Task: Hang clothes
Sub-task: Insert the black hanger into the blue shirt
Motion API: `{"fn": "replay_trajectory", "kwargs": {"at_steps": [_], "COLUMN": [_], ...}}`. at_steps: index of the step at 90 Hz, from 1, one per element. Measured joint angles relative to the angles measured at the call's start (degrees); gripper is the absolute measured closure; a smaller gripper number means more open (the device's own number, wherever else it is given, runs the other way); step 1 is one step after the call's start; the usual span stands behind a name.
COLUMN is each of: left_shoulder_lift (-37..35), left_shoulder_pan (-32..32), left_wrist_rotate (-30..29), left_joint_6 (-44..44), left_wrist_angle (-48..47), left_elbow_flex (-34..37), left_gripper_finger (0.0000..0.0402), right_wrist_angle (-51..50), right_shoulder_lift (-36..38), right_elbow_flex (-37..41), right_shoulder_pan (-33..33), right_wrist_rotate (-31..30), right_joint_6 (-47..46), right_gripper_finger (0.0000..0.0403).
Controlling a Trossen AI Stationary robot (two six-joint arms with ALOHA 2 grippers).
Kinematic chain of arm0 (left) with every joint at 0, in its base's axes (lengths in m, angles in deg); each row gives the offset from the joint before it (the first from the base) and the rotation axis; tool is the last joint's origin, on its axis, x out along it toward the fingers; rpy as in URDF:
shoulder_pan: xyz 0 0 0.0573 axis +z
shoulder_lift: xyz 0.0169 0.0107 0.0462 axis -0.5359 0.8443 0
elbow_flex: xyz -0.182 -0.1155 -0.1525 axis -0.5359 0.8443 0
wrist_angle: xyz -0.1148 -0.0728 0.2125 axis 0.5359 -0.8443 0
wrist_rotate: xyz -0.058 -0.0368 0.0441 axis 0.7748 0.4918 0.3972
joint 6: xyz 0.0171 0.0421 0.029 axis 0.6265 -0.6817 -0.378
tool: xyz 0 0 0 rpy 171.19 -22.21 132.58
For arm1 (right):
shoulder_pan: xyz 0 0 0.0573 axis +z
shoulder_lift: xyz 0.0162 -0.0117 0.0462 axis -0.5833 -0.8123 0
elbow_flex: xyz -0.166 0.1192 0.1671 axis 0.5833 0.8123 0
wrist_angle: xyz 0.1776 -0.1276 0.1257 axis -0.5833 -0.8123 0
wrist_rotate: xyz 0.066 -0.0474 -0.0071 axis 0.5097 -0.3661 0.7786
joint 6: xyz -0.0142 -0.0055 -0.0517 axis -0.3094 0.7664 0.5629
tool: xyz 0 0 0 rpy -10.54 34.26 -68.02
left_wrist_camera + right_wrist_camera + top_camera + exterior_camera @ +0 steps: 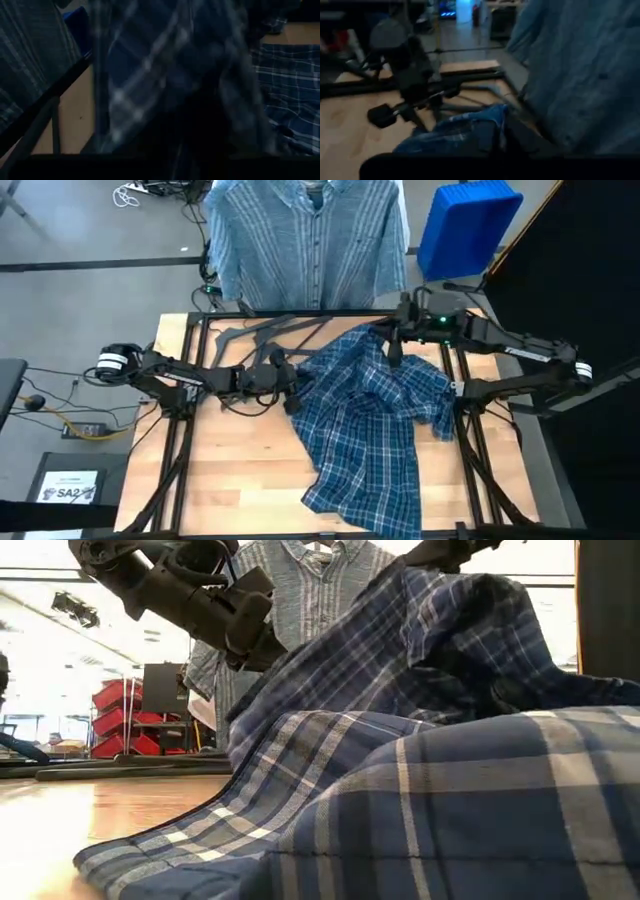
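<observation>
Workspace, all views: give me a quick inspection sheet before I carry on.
Surface: wooden table, bare on the near left.
Job's things: plaid shirt crumpled across the table's middle and right; striped shirt already hanging behind the table.
Clutter: dark hangers lying at the far edge.
Grippers: left gripper at the plaid shirt's left edge; right gripper at its far top, fabric bunched at its fingers in the right wrist view.
Cables: loose leads on the floor left of the table.
Surroundings: blue bin far right; red crates in the room.

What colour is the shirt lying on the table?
Dark blue plaid shirt with white lines, clearest in the high view.
</observation>
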Motion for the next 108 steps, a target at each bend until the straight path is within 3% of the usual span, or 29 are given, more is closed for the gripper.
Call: {"fn": "replay_trajectory", "kwargs": {"at_steps": [23, 42, 66, 94, 108], "left_shoulder_lift": [-0.02, 0.65, 11.28, 21.23, 25.33], "left_shoulder_pan": [-0.07, -1.18, -2.01, -2.03, -2.35], "left_wrist_rotate": [0.06, 3.83, 4.10, 5.98, -1.41], "left_joint_6": [-0.16, -6.17, -7.12, -7.67, -15.53], "left_wrist_angle": [5.96, 12.58, 11.13, 9.25, 9.21], "left_elbow_flex": [0.00, -2.08, -11.09, -19.76, -23.28], "left_gripper_finger": [0.0327, 0.0327, 0.0327, 0.0327, 0.0327], "right_wrist_angle": [-6.04, -5.20, 0.98, -6.75, -7.84], "right_shoulder_lift": [-2.73, -8.27, -14.38, -11.77, -11.77], "right_elbow_flex": [0.03, 0.22, 0.22, -0.31, -0.31], "right_shoulder_pan": [-1.98, -4.01, -4.33, -9.41, -11.22], "right_wrist_rotate": [-0.16, -0.16, 0.94, -1.53, -1.56], "right_joint_6": [-1.42, -2.05, -1.75, 0.42, 0.39], "right_gripper_finger": [0.0402, 0.0386, 0.0381, 0.0319, 0.0285]}}
